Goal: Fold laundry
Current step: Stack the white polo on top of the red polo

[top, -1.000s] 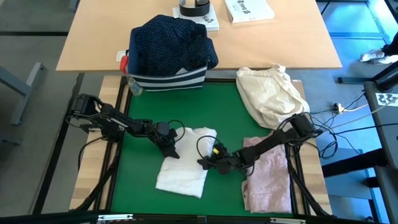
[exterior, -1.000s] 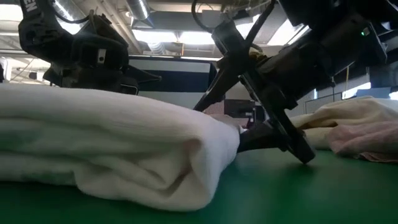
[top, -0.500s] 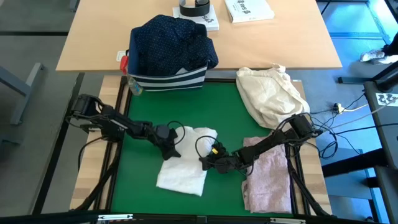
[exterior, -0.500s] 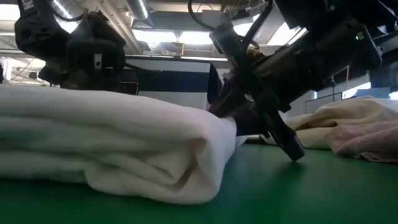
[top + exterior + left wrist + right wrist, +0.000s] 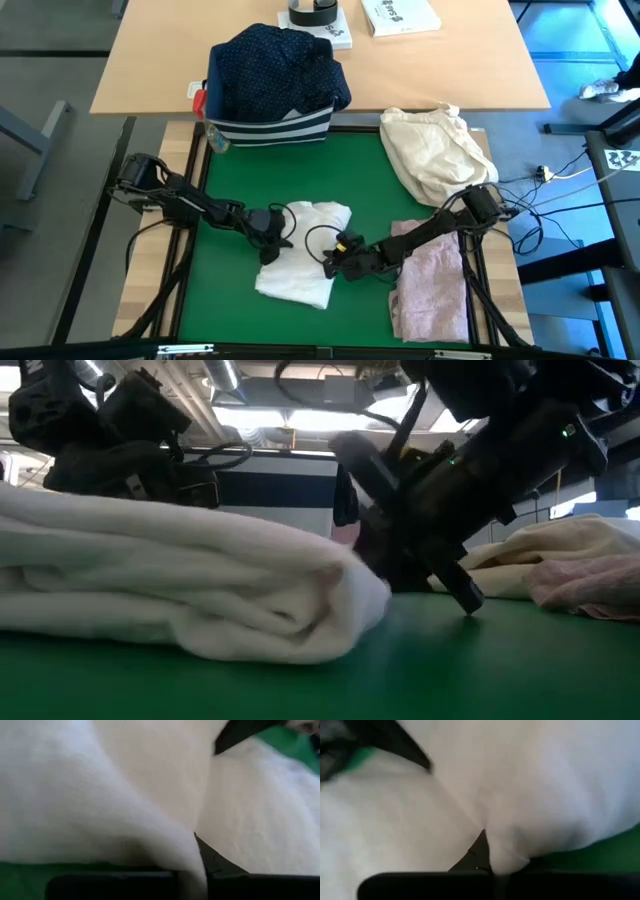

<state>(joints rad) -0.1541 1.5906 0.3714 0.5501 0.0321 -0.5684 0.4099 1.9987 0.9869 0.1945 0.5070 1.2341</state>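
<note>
— Status?
— Both hands just closed. Left hand [image 5: 266, 240] pinches the white shirt [image 5: 300, 268] at its left edge, right hand [image 5: 332, 264] its right edge, mid-bench [image 5: 365, 190]. The shirt has slid a little toward the back.
— Meaning?
— Grip's set; next fold can start.

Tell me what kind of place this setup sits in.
Probably a lab or workshop, not a home: exposed ceiling lights in the low view, a green work mat between two robot arms, cables on the floor, and a plain wooden table behind.
</note>
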